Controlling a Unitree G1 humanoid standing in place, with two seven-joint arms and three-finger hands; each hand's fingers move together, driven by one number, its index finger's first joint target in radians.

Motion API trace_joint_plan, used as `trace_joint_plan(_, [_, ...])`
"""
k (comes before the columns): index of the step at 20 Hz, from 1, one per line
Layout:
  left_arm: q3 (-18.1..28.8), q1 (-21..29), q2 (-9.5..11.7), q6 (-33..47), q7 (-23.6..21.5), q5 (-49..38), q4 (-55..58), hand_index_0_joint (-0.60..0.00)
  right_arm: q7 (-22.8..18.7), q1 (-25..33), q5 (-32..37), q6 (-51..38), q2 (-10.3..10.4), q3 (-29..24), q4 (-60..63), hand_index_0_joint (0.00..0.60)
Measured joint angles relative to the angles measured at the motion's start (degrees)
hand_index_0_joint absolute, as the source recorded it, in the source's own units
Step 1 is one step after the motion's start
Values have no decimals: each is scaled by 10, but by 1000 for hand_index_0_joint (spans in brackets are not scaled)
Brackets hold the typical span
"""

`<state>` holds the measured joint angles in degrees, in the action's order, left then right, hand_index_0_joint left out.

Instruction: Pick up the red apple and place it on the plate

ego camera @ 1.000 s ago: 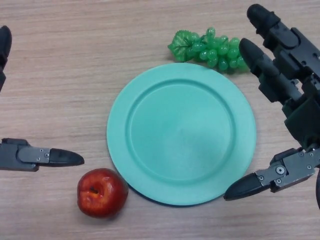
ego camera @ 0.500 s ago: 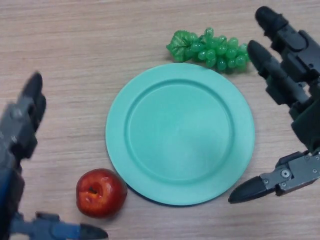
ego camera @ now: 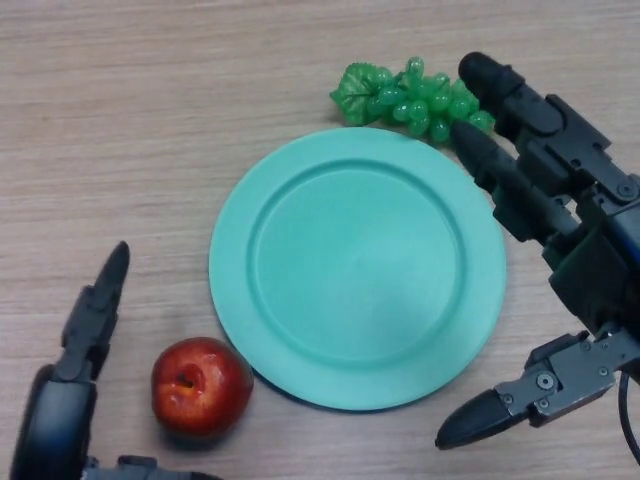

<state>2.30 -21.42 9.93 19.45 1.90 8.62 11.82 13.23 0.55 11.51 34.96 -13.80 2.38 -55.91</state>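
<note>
The red apple (ego camera: 201, 386) lies on the wooden table just off the lower left rim of the teal plate (ego camera: 356, 267). My left hand (ego camera: 80, 365) is open at the bottom left, fingers straight, right beside the apple's left side without touching it. My right hand (ego camera: 560, 250) is open at the right, its fingers over the plate's upper right rim and its thumb low near the plate's lower right edge. It holds nothing.
A bunch of green grapes (ego camera: 405, 97) lies just behind the plate, partly under my right hand's fingers. The wooden table (ego camera: 150, 120) spreads to the left and back.
My left hand has come down and in toward the apple, fingers still open. My right hand has shifted left over the plate's rim. Apple and plate have not moved.
</note>
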Motion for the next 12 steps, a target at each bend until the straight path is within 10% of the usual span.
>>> trace_joint_plan(5, [-20, 0, 0, 8, 29, -2, -44, 0, 5, -14, -3, 0, -1, 6, -8, 0])
trace_joint_plan(10, [-21, -2, 2, 25, 28, 5, -56, -600, 9, -27, -4, -3, -8, 5, -8, 0])
trace_joint_plan(12, [-23, -3, 3, 33, 16, 24, -55, -600, 9, -33, -4, -7, -16, 5, -8, 0])
